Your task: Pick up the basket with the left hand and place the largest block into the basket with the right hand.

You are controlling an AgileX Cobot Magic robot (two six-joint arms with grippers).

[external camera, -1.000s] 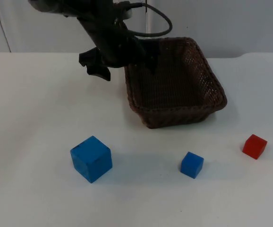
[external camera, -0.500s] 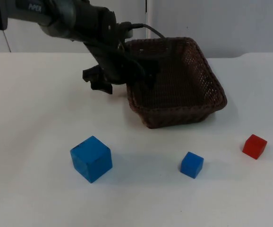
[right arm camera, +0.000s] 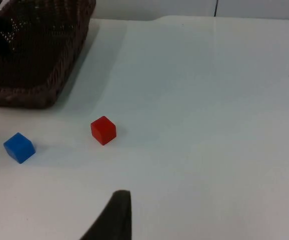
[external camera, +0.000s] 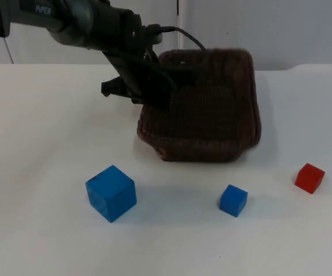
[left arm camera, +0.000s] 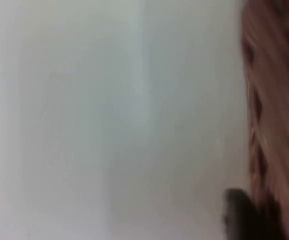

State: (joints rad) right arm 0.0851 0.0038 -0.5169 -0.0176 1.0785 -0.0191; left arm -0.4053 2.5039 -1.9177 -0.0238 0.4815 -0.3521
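Note:
The brown wicker basket (external camera: 200, 150) is blurred by motion at the table's middle back, tilted and shifted left. My left gripper (external camera: 154, 86) is shut on its left rim, and the left wrist view has the rim (left arm camera: 274, 125) right beside a black fingertip (left arm camera: 239, 215). The largest block, a big blue cube (external camera: 111, 192), sits on the table at the front left, apart from both grippers. In the right wrist view a black fingertip (right arm camera: 115, 215) of my right gripper hangs over bare table, open and holding nothing, with the basket (right arm camera: 34, 60) far ahead of it.
A small blue cube (external camera: 233, 200) (right arm camera: 19, 147) lies in front of the basket. A small red cube (external camera: 309, 177) (right arm camera: 103, 130) lies at the front right. The grey partition wall runs behind the basket.
My left gripper has closed on the basket's left rim. The basket has since swung leftward and tilted off its resting place. The blocks have not moved.

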